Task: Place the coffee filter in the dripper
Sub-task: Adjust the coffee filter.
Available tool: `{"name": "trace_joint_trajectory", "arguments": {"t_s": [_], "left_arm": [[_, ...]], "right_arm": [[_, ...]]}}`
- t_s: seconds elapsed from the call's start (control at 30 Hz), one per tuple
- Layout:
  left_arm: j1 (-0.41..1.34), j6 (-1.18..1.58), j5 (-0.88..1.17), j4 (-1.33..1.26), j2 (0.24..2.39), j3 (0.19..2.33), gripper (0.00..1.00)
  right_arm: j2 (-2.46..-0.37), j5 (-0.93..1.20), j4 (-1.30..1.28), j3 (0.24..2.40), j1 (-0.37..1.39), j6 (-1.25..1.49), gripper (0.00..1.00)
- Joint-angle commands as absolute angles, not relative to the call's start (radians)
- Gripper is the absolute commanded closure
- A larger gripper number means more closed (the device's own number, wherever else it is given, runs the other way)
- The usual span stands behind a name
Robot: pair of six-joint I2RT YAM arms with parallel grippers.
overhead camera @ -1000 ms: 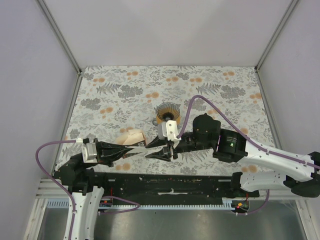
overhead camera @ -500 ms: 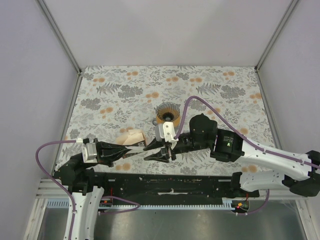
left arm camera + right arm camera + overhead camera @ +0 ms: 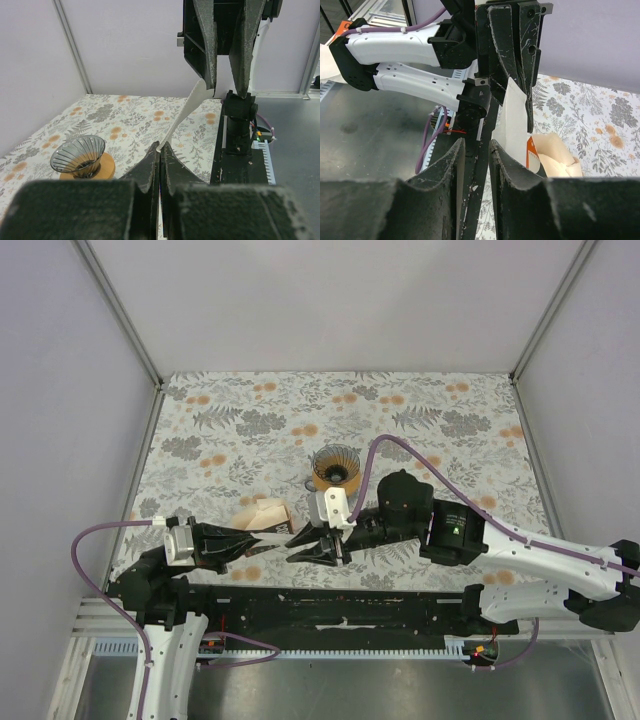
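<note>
The coffee filter (image 3: 183, 113) is a thin white paper standing edge-on in my left gripper (image 3: 160, 149), which is shut on its lower end. Seen from above, the filter (image 3: 274, 537) spans the short gap between the left gripper (image 3: 262, 538) and the right gripper (image 3: 292, 550). My right gripper (image 3: 476, 145) is open, with nothing between its fingers. The filter (image 3: 512, 120) lies just outside its right finger (image 3: 495, 150), its free end against that fingertip (image 3: 211, 85). The clear ribbed dripper (image 3: 335, 464) stands upright farther back; it also shows in the left wrist view (image 3: 77, 156).
The dripper rests on a flat tan ring (image 3: 102, 167). An orange, white and black carton (image 3: 264, 514) with pale filters sticking out of it lies just behind the two grippers and shows again in the right wrist view (image 3: 550, 155). The black rail (image 3: 340, 605) runs along the table's near edge.
My right gripper has barely moved, and its jaws have narrowed a little. The left arm has stayed still.
</note>
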State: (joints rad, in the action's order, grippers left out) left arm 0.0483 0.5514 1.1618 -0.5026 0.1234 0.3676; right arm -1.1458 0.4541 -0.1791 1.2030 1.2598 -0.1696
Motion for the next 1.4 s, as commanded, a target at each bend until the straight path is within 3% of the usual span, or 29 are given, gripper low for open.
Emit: {"name": "trace_joint_trajectory", "arguments": {"t_s": [0.0, 1.37], "left_arm": [[0.049, 0.512, 1.174, -0.495, 0.124, 0.396, 0.98], [0.049, 0.502, 1.181, -0.482, 0.121, 0.405, 0.98]], "right_arm": [[-1.137, 0.439, -0.153, 1.238, 1.270, -0.183, 0.69], [-1.177, 0.207, -0.144, 1.269, 1.272, -0.189, 0.57]]}}
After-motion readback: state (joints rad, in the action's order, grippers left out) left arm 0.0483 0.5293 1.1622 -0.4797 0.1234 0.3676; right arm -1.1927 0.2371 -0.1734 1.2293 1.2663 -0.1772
